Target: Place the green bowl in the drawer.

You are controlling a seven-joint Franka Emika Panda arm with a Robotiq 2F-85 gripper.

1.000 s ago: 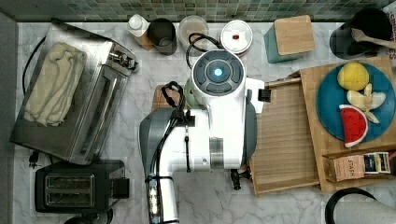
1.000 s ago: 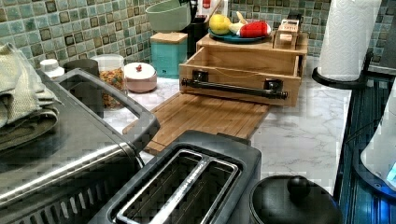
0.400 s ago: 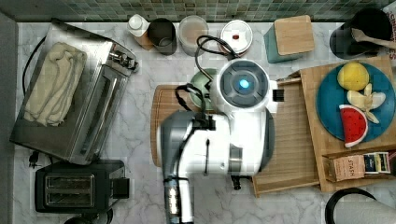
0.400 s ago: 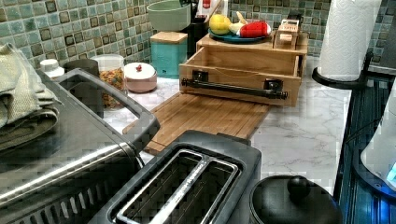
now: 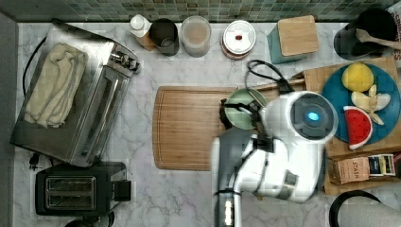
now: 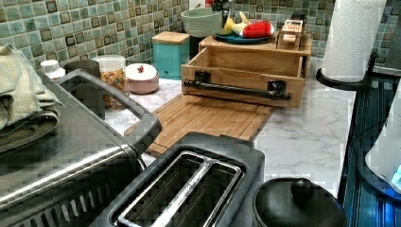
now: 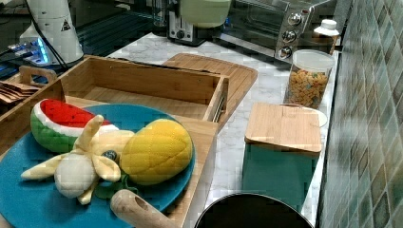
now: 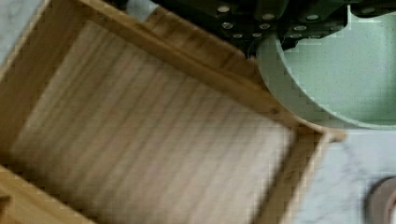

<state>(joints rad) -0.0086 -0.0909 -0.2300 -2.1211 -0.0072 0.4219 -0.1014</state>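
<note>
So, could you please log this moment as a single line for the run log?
stage: carry | gripper: shut on green bowl | bowl: lifted, upright | drawer: open, nothing inside | next: likely lower bowl in

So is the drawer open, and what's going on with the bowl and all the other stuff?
Light-wood drawer with dark bar handle: pulled open, nothing inside.
Small pale green bowl: held up in the air by the gripper, upright, not yet in the drawer.
Silver toaster oven: door shut, folded towel on top.
Black toaster: slots bare.
Teal box with wooden lid: lid on.
Clear cereal jar: lid on.
</note>
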